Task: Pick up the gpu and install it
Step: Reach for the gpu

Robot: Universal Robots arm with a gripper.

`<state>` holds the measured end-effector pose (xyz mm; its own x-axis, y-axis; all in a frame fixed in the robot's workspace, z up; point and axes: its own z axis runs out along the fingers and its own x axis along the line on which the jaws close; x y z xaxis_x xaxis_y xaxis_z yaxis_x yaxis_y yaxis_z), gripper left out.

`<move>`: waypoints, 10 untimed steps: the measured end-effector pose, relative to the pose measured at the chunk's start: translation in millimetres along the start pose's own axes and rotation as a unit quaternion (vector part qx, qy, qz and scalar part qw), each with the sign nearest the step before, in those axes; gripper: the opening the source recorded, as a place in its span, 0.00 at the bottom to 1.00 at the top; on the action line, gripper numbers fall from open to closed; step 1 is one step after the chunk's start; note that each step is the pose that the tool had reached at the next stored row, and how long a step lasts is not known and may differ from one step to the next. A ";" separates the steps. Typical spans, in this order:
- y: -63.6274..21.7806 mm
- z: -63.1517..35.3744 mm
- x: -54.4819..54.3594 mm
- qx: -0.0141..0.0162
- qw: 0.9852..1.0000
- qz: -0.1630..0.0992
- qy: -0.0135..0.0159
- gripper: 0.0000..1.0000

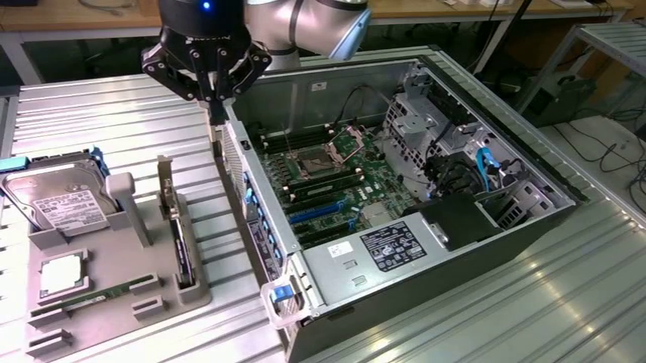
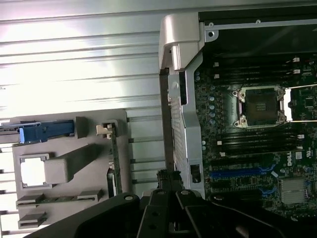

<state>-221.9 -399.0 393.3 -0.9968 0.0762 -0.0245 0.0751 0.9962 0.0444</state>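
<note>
Exterior view first: my jaws are pressed together with nothing between them, the tips hanging just above the top edge of the open computer case [image 1: 456, 85], on its wall at the exterior view's left. In the wrist view the same closed tips sit over that thin metal wall, with the ribbed metal counter [image 1: 121, 121] on one side and the motherboard [image 1: 343, 181] on the other. Moving outward, the gpu [image 1: 178, 246] is not in my grip. It stands on edge in a slot of the gray parts tray [image 1: 131, 261] on the counter, beside the case and clearly apart from the jaws, its silver end bracket sticking up at the end nearer the jaws. From the wrist I see the gpu [image 2: 113, 158] as a narrow green strip held upright in the tray. Farther out on the tray are the hard drive [image 1: 60, 204], a processor chip [image 1: 63, 276] and a memory stick [image 1: 96, 297]. Inside the case, the blue expansion slots [image 1: 318, 212] look empty, and the processor socket [image 2: 260, 106] sits open with no chip in it. My read is that the job has hardly begun. The card is not picked up, so both the grasp and the seating in a slot are left to do.
</note>
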 end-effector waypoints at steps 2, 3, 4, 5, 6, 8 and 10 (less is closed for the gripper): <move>-0.2 -0.1 1.8 0.000 1.000 0.000 0.000 0.11; -0.2 -0.1 2.7 0.000 1.000 0.000 0.000 0.11; -0.3 -0.1 3.5 0.000 1.000 0.000 0.000 0.11; -0.3 -0.1 4.4 0.000 1.000 0.000 0.000 0.11; -0.4 -0.1 5.2 0.000 1.000 0.000 0.000 0.11; -0.6 -0.2 7.6 0.000 1.000 0.000 0.000 0.11; -0.8 -0.3 10.2 0.000 1.000 0.000 0.000 0.11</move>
<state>-232.1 -399.0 393.4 -0.9968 0.0762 -0.0244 0.0751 0.9962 0.0443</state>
